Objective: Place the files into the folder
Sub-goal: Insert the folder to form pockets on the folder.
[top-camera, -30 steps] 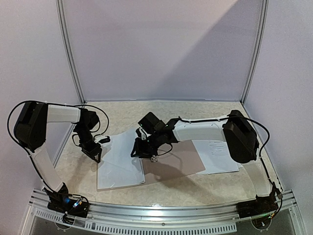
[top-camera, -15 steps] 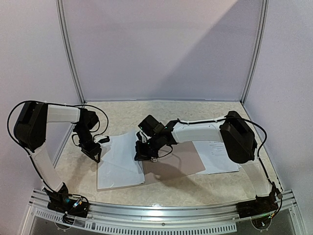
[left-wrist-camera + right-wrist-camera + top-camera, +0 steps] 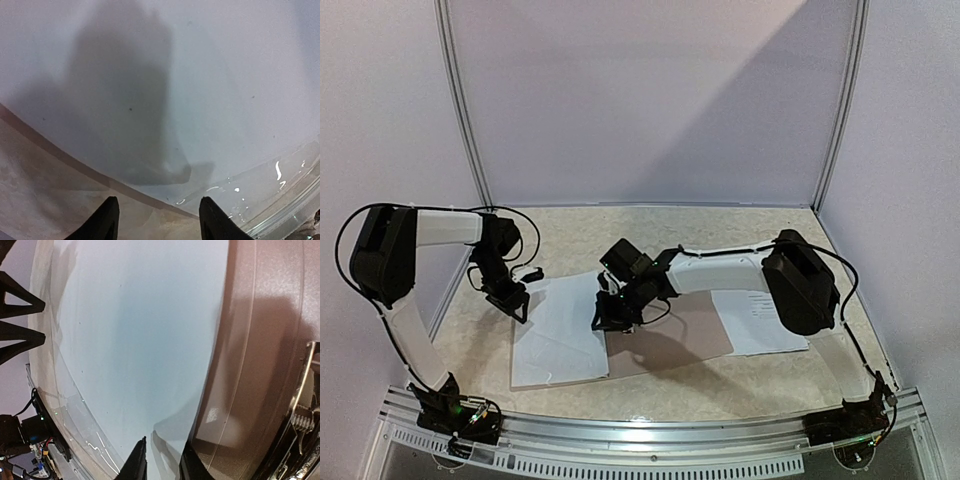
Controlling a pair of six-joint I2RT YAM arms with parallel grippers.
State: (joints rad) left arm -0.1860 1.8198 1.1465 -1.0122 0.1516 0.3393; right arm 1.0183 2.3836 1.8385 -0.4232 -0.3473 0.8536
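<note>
A blank white sheet point(image 3: 560, 328) of the files lies on the left half of the open brown folder point(image 3: 672, 335). My right gripper point(image 3: 608, 318) is down at the sheet's right edge by the folder's fold. In the right wrist view its jaws point(image 3: 162, 466) are slightly open at the sheet's point(image 3: 140, 340) lifted edge, beside the brown card point(image 3: 260, 340). My left gripper point(image 3: 516, 298) is open and empty at the sheet's far left edge. In the left wrist view it point(image 3: 159, 220) hovers over the sheet point(image 3: 190, 75) and a thin strip of folder edge point(image 3: 75, 163).
More white printed sheets point(image 3: 760, 318) lie right of the folder, under the right arm. The folder's metal clip point(image 3: 306, 405) shows in the right wrist view. The enclosure's walls stand close on the left and right, and a metal rail point(image 3: 650, 435) runs along the near edge.
My right gripper has moved slightly down, and the sheet and folder have slid a little left. My left gripper has moved back along the sheet's left edge.
</note>
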